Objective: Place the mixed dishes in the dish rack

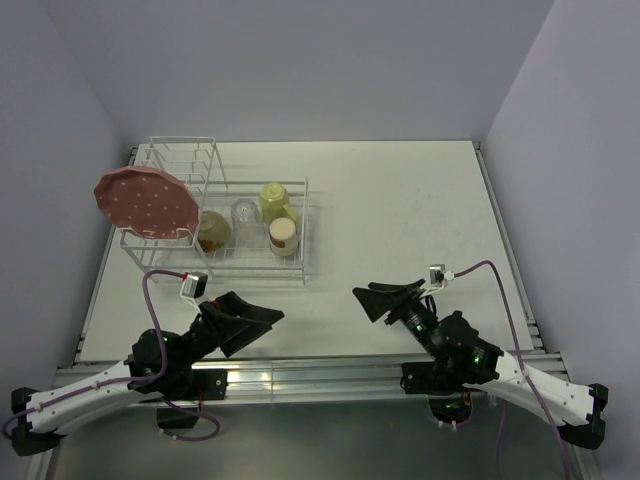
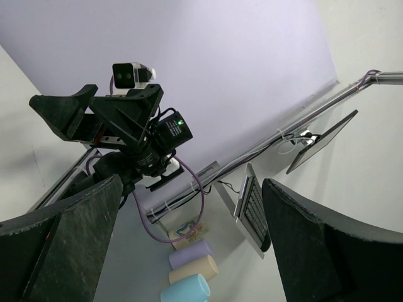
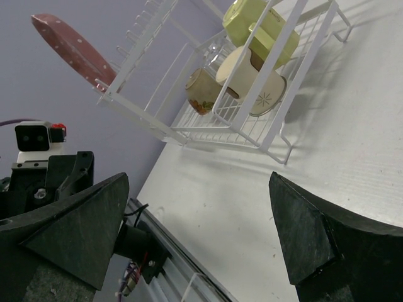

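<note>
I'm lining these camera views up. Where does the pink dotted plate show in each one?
Top external: the pink white-dotted plate is left of centre, at the left end of the dish rack.
Left wrist: not in it.
Right wrist: upper left, seen nearly edge-on.
Shared landmark: the pale yellow-green mug in the rack, to the right of the plate in both views.

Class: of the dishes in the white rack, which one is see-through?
The clear glass tumbler, just left of the yellow-green mug in the top view. You can see through it, while every other dish is opaque.
</note>
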Controlling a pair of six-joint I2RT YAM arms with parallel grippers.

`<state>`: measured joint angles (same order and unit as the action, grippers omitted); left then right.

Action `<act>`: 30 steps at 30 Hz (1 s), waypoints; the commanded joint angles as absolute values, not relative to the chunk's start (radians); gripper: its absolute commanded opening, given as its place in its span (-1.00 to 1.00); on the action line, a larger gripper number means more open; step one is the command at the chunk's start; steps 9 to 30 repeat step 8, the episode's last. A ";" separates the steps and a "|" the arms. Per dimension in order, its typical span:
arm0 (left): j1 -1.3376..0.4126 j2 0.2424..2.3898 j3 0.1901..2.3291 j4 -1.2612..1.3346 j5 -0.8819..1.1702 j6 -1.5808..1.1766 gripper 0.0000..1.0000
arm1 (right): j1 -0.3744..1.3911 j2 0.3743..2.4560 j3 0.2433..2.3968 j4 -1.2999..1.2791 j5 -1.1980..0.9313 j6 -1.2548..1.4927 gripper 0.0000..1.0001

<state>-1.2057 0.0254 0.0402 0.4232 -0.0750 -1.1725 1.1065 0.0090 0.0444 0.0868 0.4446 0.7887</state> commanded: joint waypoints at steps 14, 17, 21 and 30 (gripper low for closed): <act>-1.209 0.032 -0.173 0.453 -0.058 -1.173 0.98 | 1.111 -0.219 -0.193 0.095 0.459 0.813 0.99; -1.209 0.032 -0.173 0.453 -0.058 -1.173 0.98 | 1.111 -0.219 -0.193 0.095 0.459 0.813 0.99; -1.209 0.032 -0.173 0.453 -0.058 -1.173 0.98 | 1.111 -0.219 -0.193 0.095 0.459 0.813 0.99; -1.209 0.032 -0.173 0.453 -0.058 -1.173 0.98 | 1.111 -0.219 -0.193 0.095 0.459 0.813 0.99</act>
